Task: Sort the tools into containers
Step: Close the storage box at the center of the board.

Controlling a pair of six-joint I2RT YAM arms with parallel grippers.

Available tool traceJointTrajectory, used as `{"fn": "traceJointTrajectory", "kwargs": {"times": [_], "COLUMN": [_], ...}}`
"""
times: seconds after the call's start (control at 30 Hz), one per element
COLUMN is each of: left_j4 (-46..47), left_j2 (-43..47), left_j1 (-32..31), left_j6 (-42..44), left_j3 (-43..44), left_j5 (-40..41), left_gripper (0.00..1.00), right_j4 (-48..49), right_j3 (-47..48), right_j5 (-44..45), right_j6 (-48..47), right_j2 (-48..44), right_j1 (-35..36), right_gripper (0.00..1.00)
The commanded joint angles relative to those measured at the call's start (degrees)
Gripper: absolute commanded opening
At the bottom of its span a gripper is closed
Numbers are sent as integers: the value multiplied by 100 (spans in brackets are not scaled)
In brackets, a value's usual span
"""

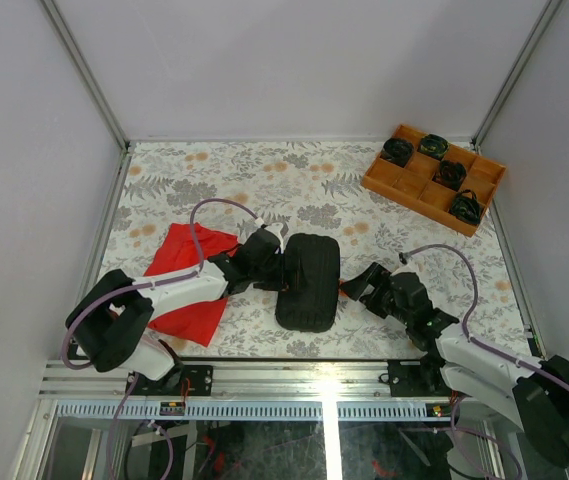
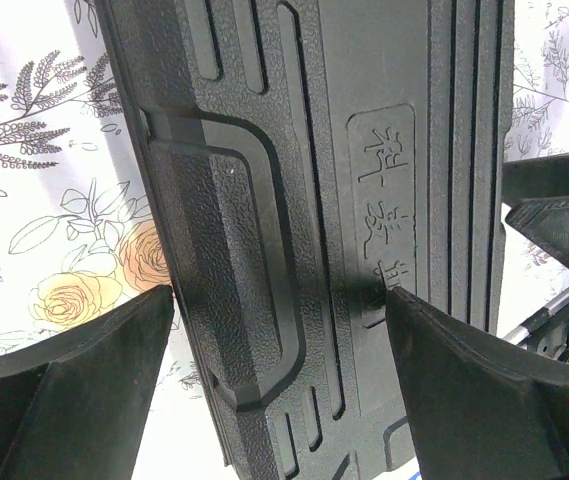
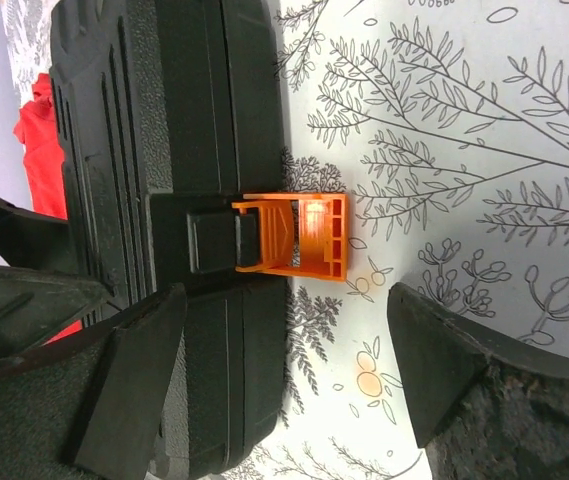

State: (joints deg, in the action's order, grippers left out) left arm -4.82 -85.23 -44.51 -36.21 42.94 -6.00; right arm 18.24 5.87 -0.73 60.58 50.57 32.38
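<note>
Evidently tool case (image 1: 308, 282) closed, inside hidden; left fingers (image 2: 74, 390) apart, right fingers (image 3: 129, 390) apart.

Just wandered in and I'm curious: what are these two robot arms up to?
Both arms are at a closed black ribbed plastic tool case lying mid-table. The left gripper sits open over its left side; the right gripper, also open, faces its orange latch. No tools are visible; a red cloth lies to the left.
</note>
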Motion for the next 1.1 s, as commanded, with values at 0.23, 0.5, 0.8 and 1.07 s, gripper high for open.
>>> {"fn": "traceJointTrajectory", "kwargs": {"times": [0.23, 0.5, 0.8, 1.07], "left_j4": [-702, -705, -738, -704], "left_j2": [-396, -504, -666, -591], "left_j1": [30, 26, 30, 25], "left_j6": [263, 272, 291, 211], "left_j3": [-269, -187, -107, -198], "left_j5": [469, 430, 421, 419], "left_gripper": [83, 82, 80, 80], "right_j4": [297, -367, -86, 169], "right_j3": [14, 30, 97, 139], "right_j5": [354, 711, -207, -723], "right_j6": [454, 280, -377, -710], "right_j2": [437, -46, 654, 1005], "right_j1": [31, 3, -568, -1033], "right_gripper": [68, 40, 30, 33]}}
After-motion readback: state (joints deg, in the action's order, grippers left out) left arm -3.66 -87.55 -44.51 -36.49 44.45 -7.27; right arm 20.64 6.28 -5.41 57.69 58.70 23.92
